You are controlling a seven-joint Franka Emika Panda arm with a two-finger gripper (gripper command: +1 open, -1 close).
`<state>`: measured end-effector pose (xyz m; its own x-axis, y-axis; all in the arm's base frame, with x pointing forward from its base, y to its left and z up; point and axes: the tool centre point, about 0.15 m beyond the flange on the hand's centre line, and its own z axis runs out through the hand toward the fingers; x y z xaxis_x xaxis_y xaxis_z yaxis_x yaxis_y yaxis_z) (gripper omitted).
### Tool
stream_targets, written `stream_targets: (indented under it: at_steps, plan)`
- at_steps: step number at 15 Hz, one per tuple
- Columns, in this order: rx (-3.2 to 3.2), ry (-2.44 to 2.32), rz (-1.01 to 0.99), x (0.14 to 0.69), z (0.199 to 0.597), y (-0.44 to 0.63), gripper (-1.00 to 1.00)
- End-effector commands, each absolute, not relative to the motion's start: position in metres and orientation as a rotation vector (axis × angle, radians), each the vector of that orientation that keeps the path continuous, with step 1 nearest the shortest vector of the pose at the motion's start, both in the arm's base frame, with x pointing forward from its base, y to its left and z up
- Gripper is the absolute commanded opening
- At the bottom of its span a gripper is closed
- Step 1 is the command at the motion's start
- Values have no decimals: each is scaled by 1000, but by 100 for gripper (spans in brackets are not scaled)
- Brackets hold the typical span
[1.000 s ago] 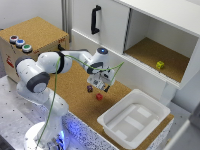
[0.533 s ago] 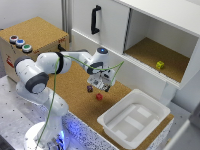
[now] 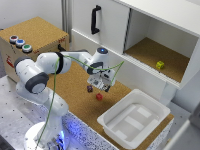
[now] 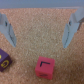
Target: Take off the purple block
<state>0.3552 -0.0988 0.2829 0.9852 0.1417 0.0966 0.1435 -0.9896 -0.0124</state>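
The purple block (image 3: 90, 88) is a tiny dark cube lying on the cork board (image 3: 75, 100), just beside the small red cube (image 3: 99, 96). My gripper (image 3: 104, 88) hovers above the two cubes, closer to the red one. In the wrist view the gripper (image 4: 40, 34) is open, its fingertips (image 4: 74, 29) spread wide over bare cork. The red cube (image 4: 45, 68) lies beyond the gap between them. The purple block (image 4: 4, 60) shows only partly, at the frame's edge, outside the fingers. Nothing is held.
A white tray (image 3: 112, 122) stands on the cork at the exterior view's right. A yellow-green cube (image 3: 160, 65) sits in the open cabinet shelf behind. A box with coloured buttons (image 3: 20, 43) is at the exterior view's left.
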Motion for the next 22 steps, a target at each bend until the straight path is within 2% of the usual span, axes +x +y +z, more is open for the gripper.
stream_targets:
  at_steps: [1,7,12,22]
  plan:
    - [-3131,-161,-189,327,250,-92,100]
    - [-3207,-49,-276,338,240,-116,100]
    - [-3191,-74,-253,347,220,-104,100]
    - [-3275,-31,-210,358,203,-100,100]
